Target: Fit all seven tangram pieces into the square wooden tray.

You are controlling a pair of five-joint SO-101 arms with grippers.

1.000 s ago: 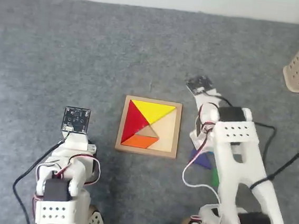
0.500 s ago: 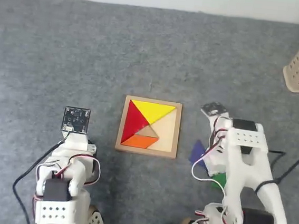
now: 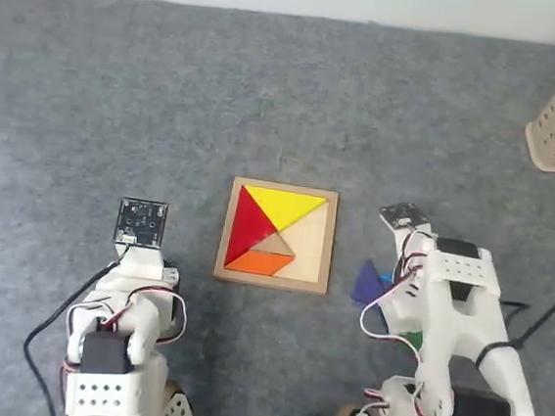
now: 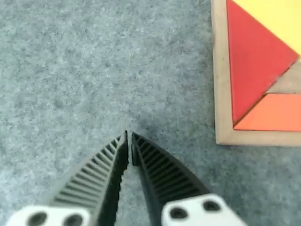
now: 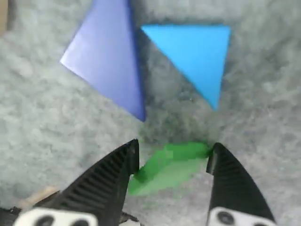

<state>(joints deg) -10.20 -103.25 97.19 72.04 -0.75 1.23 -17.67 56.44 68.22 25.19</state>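
We see the right gripper (image 5: 175, 146) beside the wooden tray (image 3: 272, 280), spread wide and straddling the green piece (image 5: 164, 167). Across the tray, the left gripper (image 4: 129, 136) sits pinched closed, empty.

Red (image 3: 246, 230), yellow (image 3: 285, 207), orange (image 3: 260, 261) pieces in tray (image 3: 270, 282); purple (image 5: 109, 66), blue (image 5: 195, 52), green (image 5: 167, 167) outside.

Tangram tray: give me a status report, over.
Left tool shut, over carpet beside tray. Right tool open over green piece. Tray part filled; purple triangle, blue triangle loose outside. Nothing in the way.
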